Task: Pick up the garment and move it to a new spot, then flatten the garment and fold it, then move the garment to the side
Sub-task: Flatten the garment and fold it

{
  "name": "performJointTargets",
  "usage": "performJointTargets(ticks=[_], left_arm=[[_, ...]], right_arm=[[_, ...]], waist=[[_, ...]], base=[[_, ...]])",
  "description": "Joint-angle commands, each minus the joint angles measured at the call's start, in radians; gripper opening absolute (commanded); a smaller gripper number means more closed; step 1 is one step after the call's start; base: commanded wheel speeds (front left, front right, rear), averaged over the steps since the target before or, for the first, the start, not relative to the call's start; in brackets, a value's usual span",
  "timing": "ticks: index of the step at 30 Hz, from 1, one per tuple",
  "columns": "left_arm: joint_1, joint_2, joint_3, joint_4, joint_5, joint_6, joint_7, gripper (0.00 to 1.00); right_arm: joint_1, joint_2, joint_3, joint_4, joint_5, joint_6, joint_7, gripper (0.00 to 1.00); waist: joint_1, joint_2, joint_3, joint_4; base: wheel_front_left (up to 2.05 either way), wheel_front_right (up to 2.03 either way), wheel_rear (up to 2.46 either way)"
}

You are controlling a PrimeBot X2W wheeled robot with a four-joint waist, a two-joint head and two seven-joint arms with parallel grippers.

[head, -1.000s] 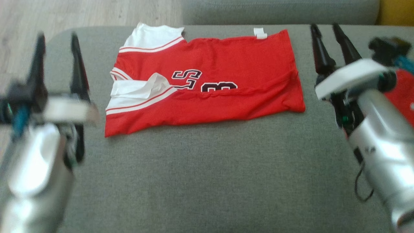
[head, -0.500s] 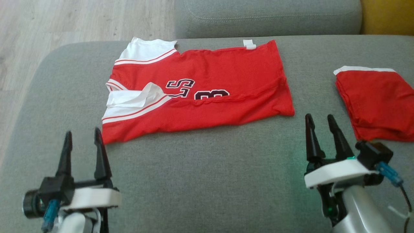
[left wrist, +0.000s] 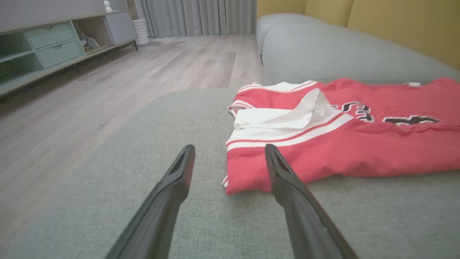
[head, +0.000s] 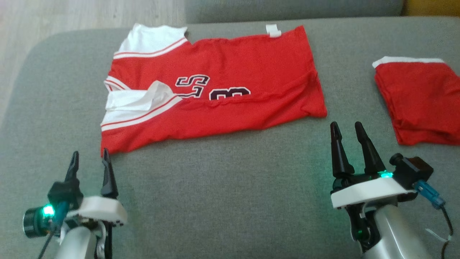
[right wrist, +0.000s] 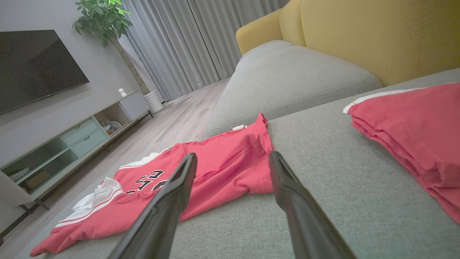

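Left gripper (head: 90, 156) and right gripper (head: 346, 129) both spread wide, empty. The red garment (head: 230, 72) lies just ahead of both, its near corner off the left gripper's tips. Danger: pinch one layer and the fold slides apart; stray right and the right gripper snags the folded red pile (head: 420, 104).

The left hand (head: 90, 154) sits low at the left of the head view, its two dark fingers (head: 107, 172) spread wide, empty, pointing forward. The right hand (head: 346, 126), on a silver forearm (head: 395, 233), is likewise spread wide and empty, tips raised.
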Motion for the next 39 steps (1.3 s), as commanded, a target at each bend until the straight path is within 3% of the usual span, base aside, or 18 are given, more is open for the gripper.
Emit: performJointTargets(ticks=[1, 4, 11, 17, 23, 24, 25, 32, 39], left_arm=[[-0.052, 0.031, 0.037, -0.013, 0.007, 0.012, 0.003, 1.0], [-0.101, 0.036, 0.032, 0.074, 0.004, 0.01, 0.048, 1.0], [-0.204, 0.046, 0.015, 0.202, -0.006, -0.042, 0.038, 1.0], [-0.276, 0.051, 0.015, 0.305, -0.019, -0.057, 0.041, 1.0], [-0.334, 0.052, 0.01, 0.437, -0.039, -0.066, 0.126, 1.0], [-0.34, 0.054, 0.009, 0.449, -0.041, -0.071, 0.129, 0.44], [-0.345, 0.056, 0.009, 0.458, -0.043, -0.074, 0.125, 0.0], [-0.369, 0.052, 0.019, 0.421, -0.042, -0.073, -0.016, 0.0], [-0.346, 0.029, 0.035, 0.251, -0.019, -0.074, -0.044, 0.0]], right_arm=[[-0.042, 0.004, 0.027, -0.035, -0.01, -0.001, -0.011, 1.0], [-0.05, 0.004, 0.025, -0.043, -0.014, -0.001, -0.011, 1.0], [-0.07, 0.004, 0.017, -0.055, -0.023, -0.001, -0.011, 1.0], [-0.081, 0.004, 0.025, -0.063, -0.024, -0.001, -0.011, 1.0], [-0.092, 0.004, 0.036, -0.071, -0.02, -0.001, -0.011, 1.0], [-0.093, 0.004, 0.038, -0.07, -0.023, -0.001, -0.011, 1.0], [-0.094, 0.004, 0.039, -0.069, -0.024, -0.001, -0.011, 1.0], [-0.093, 0.004, 0.018, -0.033, -0.051, -0.001, -0.011, 1.0], [-0.124, 0.004, -0.011, 0.084, -0.072, -0.001, 0.024, 1.0]], waist=[[-0.0001, 0.0, 0.021, -0.004], [-0.0001, 0.0, 0.055, -0.01], [-0.0001, 0.0, 0.114, -0.021], [-0.0001, 0.0, 0.144, -0.032], [-0.0001, 0.0, 0.162, -0.045], [-0.0001, 0.0, 0.162, -0.046], [-0.0001, 0.0, 0.16, -0.047], [-0.0001, 0.0, 0.123, -0.036], [-0.0001, 0.0, 0.09, -0.007]], base=[[0.0, 0.0, 0.0], [0.0, 0.0, 0.0], [0.0, 0.0, 0.0], [0.0, 0.0, 0.0], [0.0, 0.0, 0.0], [0.0, 0.0, 0.0], [0.0, 0.0, 0.0], [0.0, 0.0, 0.0], [0.0, 0.0, 0.0]])
